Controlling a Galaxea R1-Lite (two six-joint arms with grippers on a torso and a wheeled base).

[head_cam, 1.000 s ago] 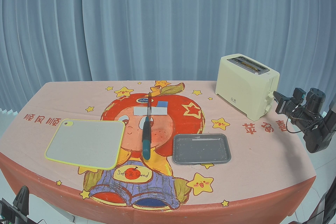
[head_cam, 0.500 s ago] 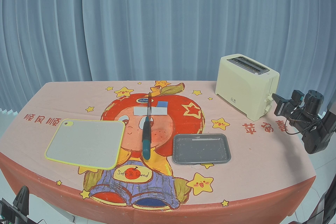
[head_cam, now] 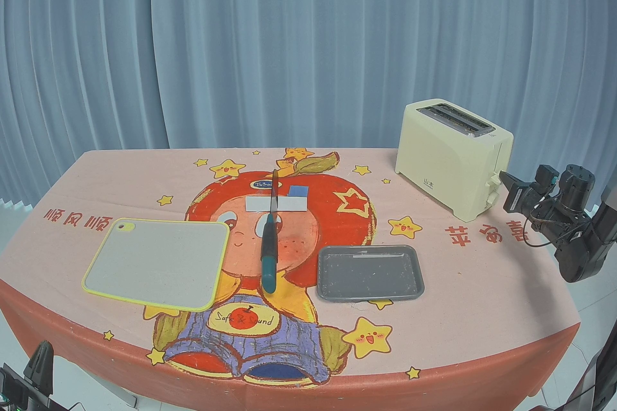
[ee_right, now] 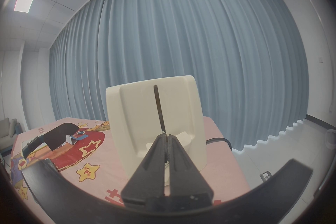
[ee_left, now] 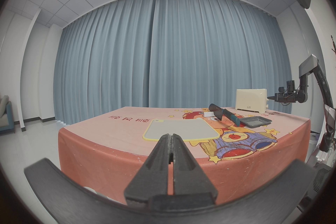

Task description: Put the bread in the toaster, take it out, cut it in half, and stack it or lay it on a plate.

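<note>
While the toasting step looks to be the one in hand, the left pincer (ee_left: 171,137) hangs clenched on nothing, low before the near edge of the cloth-covered bench (head_cam: 488,303). Just beyond it lies the grey cutting board with a yellow-green rim (head_cam: 157,263). Past the board, toward the right pincer's side, the teal-handled knife (head_cam: 269,239) lies with its blade pointing away, over a small white and blue piece (head_cam: 286,202). The dark grey rectangular plate (head_cam: 371,272) sits just beside the knife's handle, bare.

Farther off, the right pincer (ee_right: 166,137) is clenched too and holds nothing. Its tips stand at the narrow end of the cream two-slot toaster (head_cam: 450,158), at the foot of the dark lever track where the pale lever knob (ee_right: 176,138) sits low. I cannot tell whether the tips touch the knob or stand just short of it.

With the knob down, I judge the bread to be sunk inside the toaster. Its walls hide the slice and the slots look dark from above. The next move calls for the slice to come up. The right pincer should then rise over the slots, release its fingers, pinch the slice's top edge and carry it toward the left pincer's side, onto the board.

Behind everything hangs the blue-grey pleated curtain (head_cam: 308,27).
</note>
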